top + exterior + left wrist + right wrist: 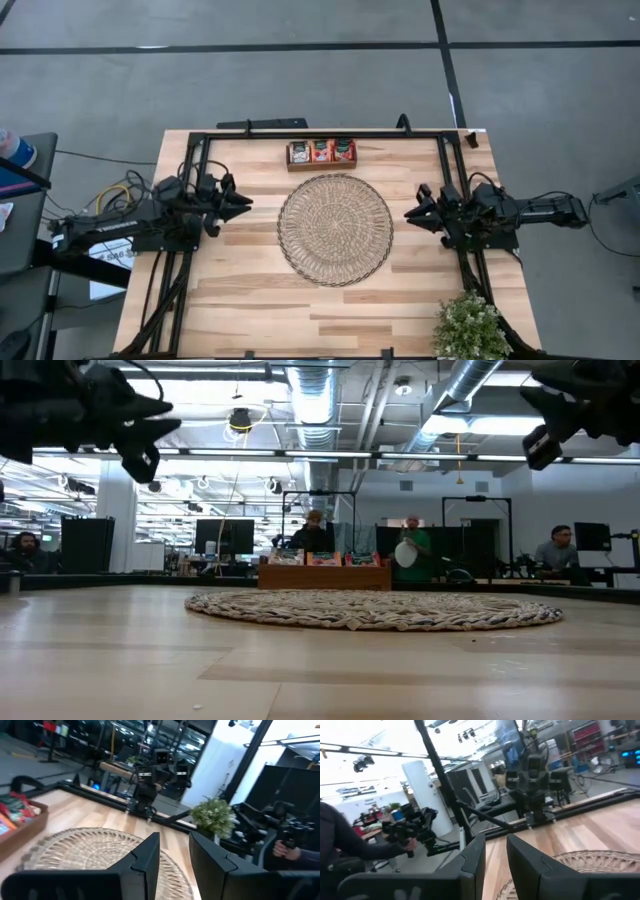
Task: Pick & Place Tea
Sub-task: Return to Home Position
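The left hand (245,202) hovers inside the table's (250,290) left edge, fingers slightly spread and empty, pointing toward the round woven mat (335,230) at the centre. The wooden tray (322,167) lies lengthwise along the far edge. The tea sachets (321,150) sit in its compartments in a row, poking above the rim. Open wood separates the mat from each hand. The right hand (410,213) hovers inside the right edge, slightly spread and empty, pointing at the mat. A potted plant (470,325) occupies the near right corner.
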You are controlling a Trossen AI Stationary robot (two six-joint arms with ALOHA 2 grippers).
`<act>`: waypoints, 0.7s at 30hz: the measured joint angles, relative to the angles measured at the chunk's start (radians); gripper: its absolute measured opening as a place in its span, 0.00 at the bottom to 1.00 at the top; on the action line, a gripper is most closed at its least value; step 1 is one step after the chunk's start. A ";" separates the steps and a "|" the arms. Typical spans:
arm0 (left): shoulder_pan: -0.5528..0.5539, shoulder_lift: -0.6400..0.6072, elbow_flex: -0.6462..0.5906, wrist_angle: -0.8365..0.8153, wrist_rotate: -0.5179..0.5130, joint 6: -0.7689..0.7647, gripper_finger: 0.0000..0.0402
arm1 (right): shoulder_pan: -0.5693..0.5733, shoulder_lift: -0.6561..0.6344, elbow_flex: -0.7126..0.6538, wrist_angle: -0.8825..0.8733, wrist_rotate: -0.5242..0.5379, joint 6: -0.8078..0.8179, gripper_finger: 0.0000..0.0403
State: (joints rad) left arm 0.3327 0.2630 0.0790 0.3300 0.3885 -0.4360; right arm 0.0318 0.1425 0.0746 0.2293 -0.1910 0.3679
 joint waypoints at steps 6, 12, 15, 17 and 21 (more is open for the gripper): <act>-0.014 0.000 -0.065 0.069 -0.095 0.062 0.24 | -0.027 0.003 0.000 -0.066 0.097 -0.027 0.17; -0.014 0.000 -0.072 0.038 -0.133 0.071 0.24 | -0.071 0.003 0.000 -0.092 0.119 -0.032 0.17; -0.014 -0.020 -0.073 0.039 -0.133 0.073 0.24 | -0.080 -0.005 0.000 -0.085 0.115 -0.030 0.17; -0.014 -0.032 -0.073 0.040 -0.133 0.073 0.24 | -0.071 -0.007 0.000 -0.083 0.116 -0.019 0.17; -0.014 -0.052 -0.075 0.038 -0.133 0.073 0.24 | -0.040 -0.004 0.000 -0.088 0.197 -0.051 0.17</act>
State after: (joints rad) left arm 0.3191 0.2111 0.0044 0.3676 0.2558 -0.3634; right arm -0.0087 0.1387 0.0742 0.1410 0.0057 0.3172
